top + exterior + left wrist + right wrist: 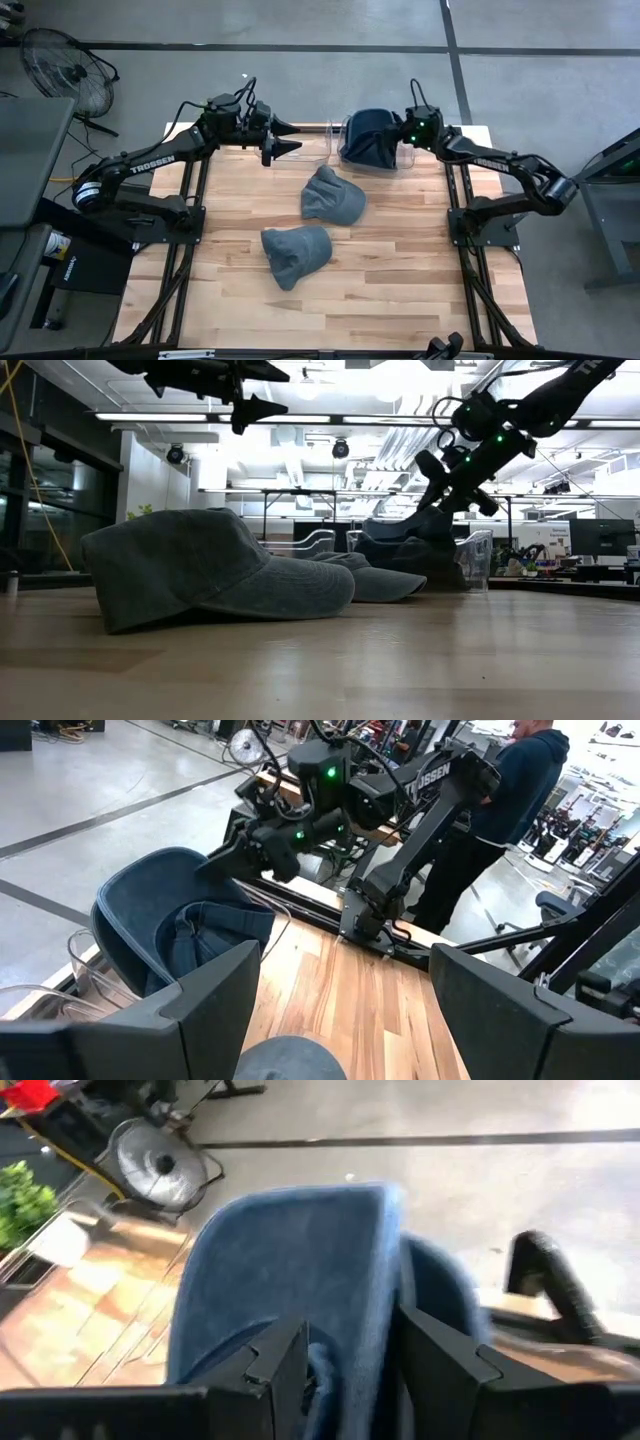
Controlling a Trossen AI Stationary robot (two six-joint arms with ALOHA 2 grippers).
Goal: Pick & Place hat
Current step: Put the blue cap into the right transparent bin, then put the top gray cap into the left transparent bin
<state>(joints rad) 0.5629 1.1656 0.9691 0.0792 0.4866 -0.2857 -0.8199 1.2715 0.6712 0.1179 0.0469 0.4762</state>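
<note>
A dark blue hat (368, 135) sits in a clear plastic bin (335, 140) at the table's far edge, its brim (385, 1260) standing upright. My right gripper (350, 1350) hovers just over it, open, one finger on each side of that upright brim. My left gripper (290, 143) hangs open in the air left of the bin, holding nothing. Two grey hats lie brim-down on the wood: one at the table's middle (333, 195), one nearer the front (296, 252). My right gripper comes at the blue hat slanting down from the table's right. Its open fingers (280, 1360) straddle the upright brim edge (390, 1310). I cannot tell whether either finger touches it. The hat rests in the bin.
The bin's clear walls (475, 555) rise around the blue hat at the far edge. Bare wood lies along the table's near side and left. A floor fan (65, 65) stands off the table's far left; a person (520, 780) stands behind the right arm's base.
</note>
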